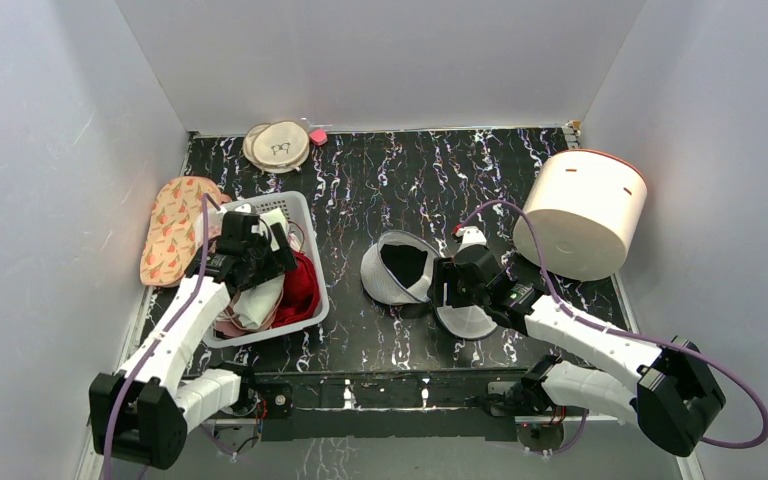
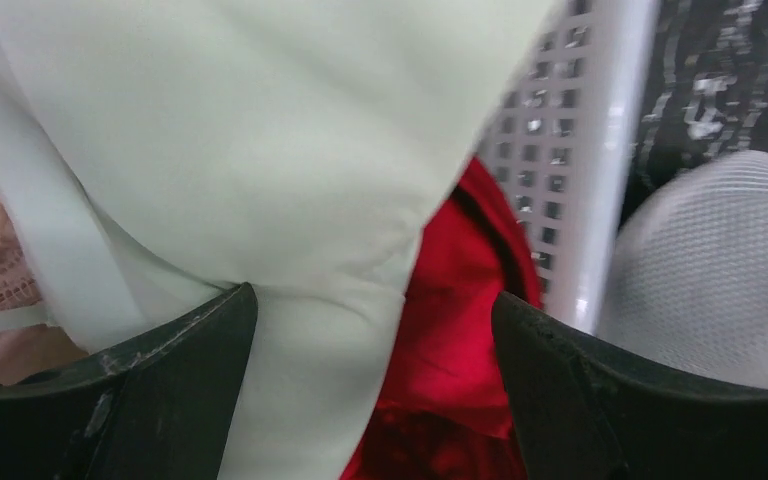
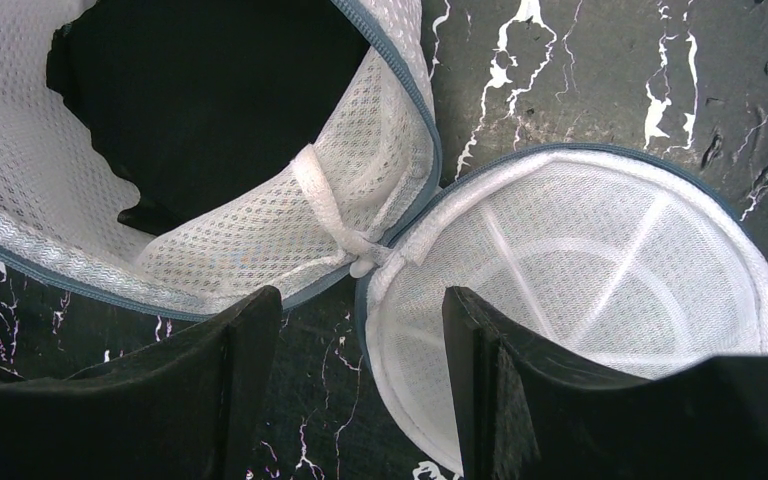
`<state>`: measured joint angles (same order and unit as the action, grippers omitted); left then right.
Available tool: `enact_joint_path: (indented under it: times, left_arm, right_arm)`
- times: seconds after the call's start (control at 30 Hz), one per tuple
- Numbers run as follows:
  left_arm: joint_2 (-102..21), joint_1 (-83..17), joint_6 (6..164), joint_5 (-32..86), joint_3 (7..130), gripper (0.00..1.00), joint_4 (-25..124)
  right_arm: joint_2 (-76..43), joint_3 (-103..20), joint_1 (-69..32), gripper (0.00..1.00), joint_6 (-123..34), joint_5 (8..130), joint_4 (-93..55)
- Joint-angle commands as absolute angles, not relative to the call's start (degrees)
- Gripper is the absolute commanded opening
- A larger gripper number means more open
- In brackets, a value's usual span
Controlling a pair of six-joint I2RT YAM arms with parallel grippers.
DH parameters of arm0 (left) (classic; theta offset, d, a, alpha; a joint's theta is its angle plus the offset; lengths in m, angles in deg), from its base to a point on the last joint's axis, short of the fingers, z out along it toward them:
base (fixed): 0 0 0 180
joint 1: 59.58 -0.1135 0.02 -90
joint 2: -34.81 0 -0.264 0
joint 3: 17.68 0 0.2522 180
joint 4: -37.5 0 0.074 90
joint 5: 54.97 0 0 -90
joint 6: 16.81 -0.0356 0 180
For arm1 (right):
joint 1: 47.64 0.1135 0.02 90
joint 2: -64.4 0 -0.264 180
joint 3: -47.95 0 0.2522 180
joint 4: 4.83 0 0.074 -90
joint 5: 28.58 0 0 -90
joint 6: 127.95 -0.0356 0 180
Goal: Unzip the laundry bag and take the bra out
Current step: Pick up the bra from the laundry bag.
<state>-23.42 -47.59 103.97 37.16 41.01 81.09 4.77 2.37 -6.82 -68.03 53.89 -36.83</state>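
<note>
White mesh dome-shaped laundry bag (image 3: 240, 240) lies unzipped, halves splayed, beneath the empty, part-open right gripper (image 3: 360, 300); left gripper (image 2: 372, 300) spread wider.

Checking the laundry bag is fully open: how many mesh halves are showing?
2. The first half sits tilted open with something dark inside. The second half lies flat beside it, below the right gripper, and looks empty. A white tie joins them.
</note>
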Motion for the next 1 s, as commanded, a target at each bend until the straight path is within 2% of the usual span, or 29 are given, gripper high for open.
enact_joint_path:
  times: [0.0,0.17,0.27,0.37,0.63,0.8,0.87,0.97]
  left_arm:
    - [-25.4,-47.85,108.23,39.79,39.25,0.86,80.34]
    - [-20.08,-47.83,106.68,40.32,41.52,0.9,80.81]
    - [-15.8,-47.84,104.82,40.48,44.43,0.98,81.14]
    - [-12.9,-47.8,103.15,39.53,47.58,0.98,80.99]
    - [-14.3,-47.83,103.6,26.16,51.96,0.98,75.05]
    - [-18.04,-44.53,106.52,20.1,50.73,0.85,66.29]
    - [-20.9,-38.58,106.23,23.06,51.44,0.79,64.26]
    - [-27.52,-24.25,103.36,33.88,55.24,0.75,64.17]
  right_arm:
    - [6.48,0.84,-6.97,0.59,-67.86,53.13,-36.07]
    - [7.23,1.08,-6.95,0.59,-68.34,53.16,-35.99]
    - [7.23,0.8,-7.01,0.59,-68.31,53.09,-36.16]
    - [7.52,0.31,-6.98,0.59,-68.27,52.91,-36.57]
    - [9.46,-1.95,-6.95,0.59,-67.76,50.83,-39.01]
    - [12.64,-2.84,-6.99,0.59,-67.93,48.46,-41.1]
    - [14.44,-2.71,-6.96,0.59,-68.29,47.61,-41.21]
    - [16.9,-2.55,-6.96,0.59,-68.96,46.13,-41.96]
